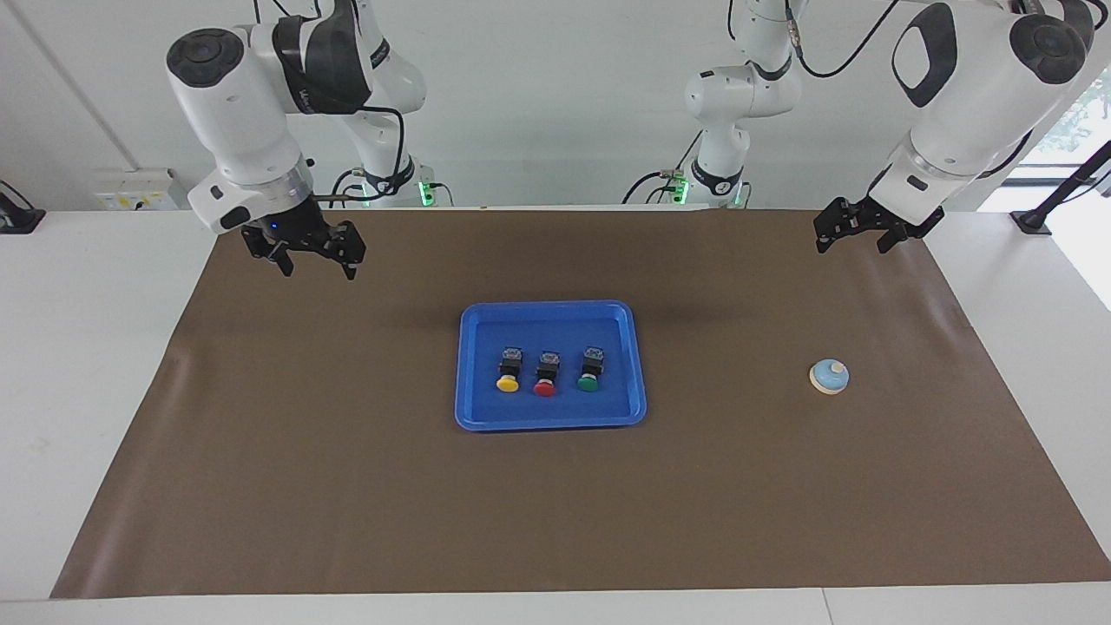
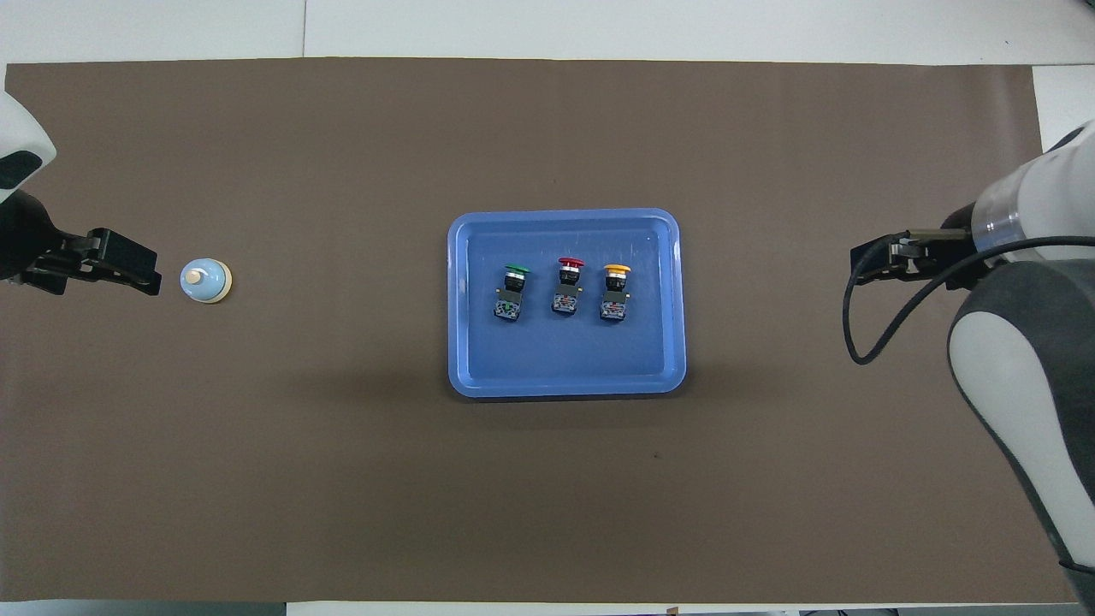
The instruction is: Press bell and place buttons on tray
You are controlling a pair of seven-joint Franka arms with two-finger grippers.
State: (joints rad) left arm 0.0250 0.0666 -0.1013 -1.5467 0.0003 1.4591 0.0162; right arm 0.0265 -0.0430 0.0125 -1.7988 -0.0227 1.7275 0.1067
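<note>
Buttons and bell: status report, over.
Left gripper and right gripper open, raised, holding nothing. Three buttons on tray. Bell alone on mat. Nothing obstructing.

A blue tray (image 2: 565, 376) sits at the centre of the frame on a brown mat (image 2: 342, 479). Three buttons lie in a row in it: green (image 2: 511, 291), red (image 2: 567, 284), yellow (image 2: 615, 291), caps toward the top. At mid-left, a small blue bell (image 2: 205, 281) rests just beside the left gripper (image 2: 141, 271). The right gripper (image 2: 866, 263) is at mid-right.
</note>
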